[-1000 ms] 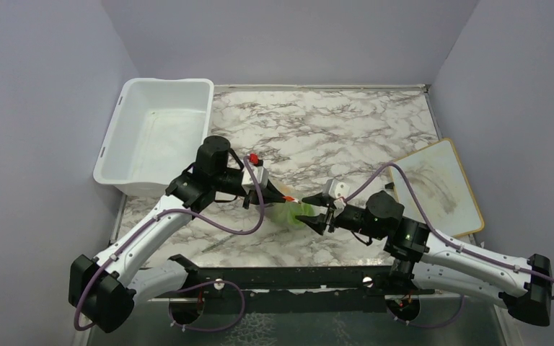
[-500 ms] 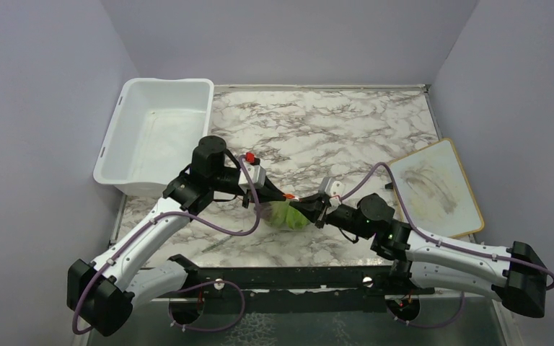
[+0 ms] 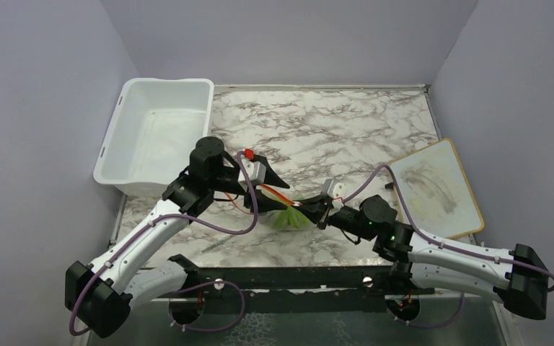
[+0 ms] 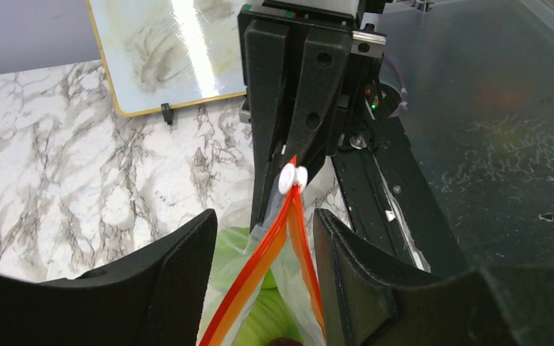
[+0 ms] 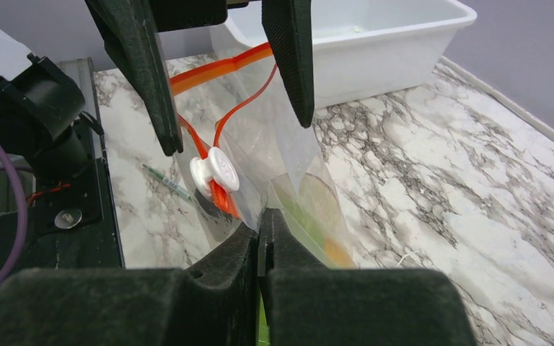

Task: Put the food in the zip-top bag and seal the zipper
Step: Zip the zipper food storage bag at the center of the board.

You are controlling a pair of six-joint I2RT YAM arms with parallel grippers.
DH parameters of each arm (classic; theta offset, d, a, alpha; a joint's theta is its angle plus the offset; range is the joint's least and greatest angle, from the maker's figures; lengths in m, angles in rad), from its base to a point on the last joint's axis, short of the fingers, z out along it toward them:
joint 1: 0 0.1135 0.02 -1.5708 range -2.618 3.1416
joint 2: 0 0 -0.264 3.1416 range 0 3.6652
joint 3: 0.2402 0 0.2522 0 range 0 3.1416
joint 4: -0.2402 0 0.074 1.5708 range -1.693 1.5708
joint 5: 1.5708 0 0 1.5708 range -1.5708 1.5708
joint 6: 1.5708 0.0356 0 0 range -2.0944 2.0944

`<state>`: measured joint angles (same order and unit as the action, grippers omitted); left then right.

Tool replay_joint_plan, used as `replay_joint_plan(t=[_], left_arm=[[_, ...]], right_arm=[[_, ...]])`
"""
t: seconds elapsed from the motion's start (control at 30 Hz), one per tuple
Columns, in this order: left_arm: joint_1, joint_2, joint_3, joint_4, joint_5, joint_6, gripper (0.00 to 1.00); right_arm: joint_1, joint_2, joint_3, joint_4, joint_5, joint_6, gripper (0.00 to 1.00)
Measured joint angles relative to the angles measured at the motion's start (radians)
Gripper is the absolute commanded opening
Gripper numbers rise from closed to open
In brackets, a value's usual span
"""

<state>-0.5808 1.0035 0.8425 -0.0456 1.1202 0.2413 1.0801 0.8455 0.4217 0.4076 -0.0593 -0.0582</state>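
Grey walls close in a marble bench (image 3: pixel 346 130), with a white tub (image 3: pixel 155 137) at its far left and a framed board (image 3: pixel 436 187) at the right. From above, the zip-top bag (image 3: pixel 289 216) is between my arms, the food (image 3: pixel 286 220) only a green blur. The wrist views show more: my left jaws spread either side of the zipper (image 4: pixel 260 277), and my right jaws pressed together on the bag's film beside the white slider (image 5: pixel 215 173).

From above, the clear crinkly zip-top bag (image 3: pixel 289 213) is too small to make out, the toy food (image 3: pixel 286 219) inside only a green smear. Through the plastic in the right wrist view, blurred pale and orange pieces cannot be named.
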Motion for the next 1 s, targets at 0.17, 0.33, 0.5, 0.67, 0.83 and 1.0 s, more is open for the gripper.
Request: replay_joint_plan(t=[0.17,0.33,0.5,0.67,0.83,1.0], left_arm=[[-0.038,0.013,0.002,0.019,0.005,-0.010,0.38],[-0.052,0.011,0.002,0.031,0.002,-0.005,0.26],[-0.056,-0.018,-0.004,0.039,-0.013,0.015,0.04],[-0.056,-0.042,-0.017,0.043,-0.031,0.031,0.00],[-0.056,-0.051,-0.021,0.049,-0.036,0.039,0.00],[-0.056,-0.051,-0.021,0.056,-0.036,0.042,0.00]], right_arm=[[0.000,0.047,0.046,-0.019,-0.002,0.004,0.01],[0.000,0.080,0.084,-0.045,-0.002,0.021,0.01],[0.000,0.080,0.084,-0.053,-0.002,0.031,0.01],[0.000,0.080,0.084,-0.056,-0.003,0.037,0.12],[0.000,0.065,0.084,-0.052,-0.010,0.043,0.31],[0.000,0.059,0.086,-0.040,-0.018,0.033,0.28]])
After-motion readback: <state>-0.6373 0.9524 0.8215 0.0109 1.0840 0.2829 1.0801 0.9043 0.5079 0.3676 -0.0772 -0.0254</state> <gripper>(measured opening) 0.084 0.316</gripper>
